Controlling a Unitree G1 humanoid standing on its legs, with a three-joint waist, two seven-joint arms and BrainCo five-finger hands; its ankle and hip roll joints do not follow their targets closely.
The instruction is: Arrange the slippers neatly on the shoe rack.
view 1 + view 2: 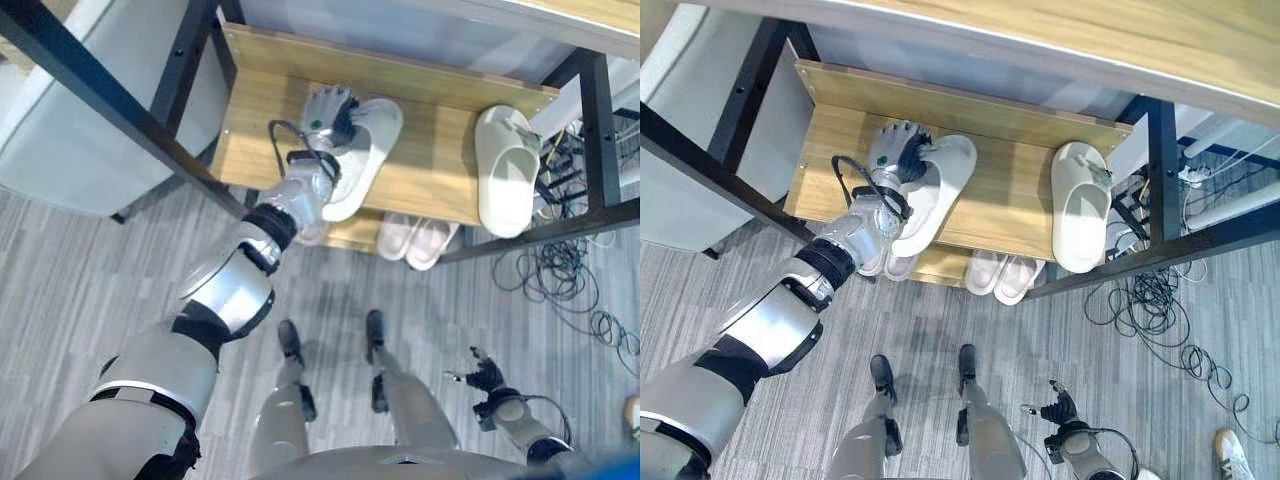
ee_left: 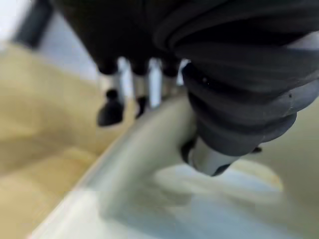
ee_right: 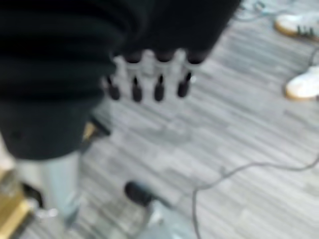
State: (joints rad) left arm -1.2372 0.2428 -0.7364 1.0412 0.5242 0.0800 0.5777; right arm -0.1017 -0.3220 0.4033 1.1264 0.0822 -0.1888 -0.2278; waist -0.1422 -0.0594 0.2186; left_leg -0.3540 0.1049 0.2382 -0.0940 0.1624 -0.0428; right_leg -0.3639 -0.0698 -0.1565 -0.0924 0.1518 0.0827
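Left robot hand (image 1: 902, 152) curls round a white slipper (image 1: 936, 192) lying tilted on the wooden shelf (image 1: 1010, 195); its mate (image 1: 1080, 205) sits well apart by the black post (image 1: 1164, 180). Two pale pairs (image 1: 1004, 275) below. Right robot hand (image 1: 1060, 410) hangs spread over the floor

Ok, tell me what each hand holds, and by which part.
The left hand grips the tilted slipper by its toe-end edge, on the upper shelf. The right hand holds nothing, fingers relaxed.
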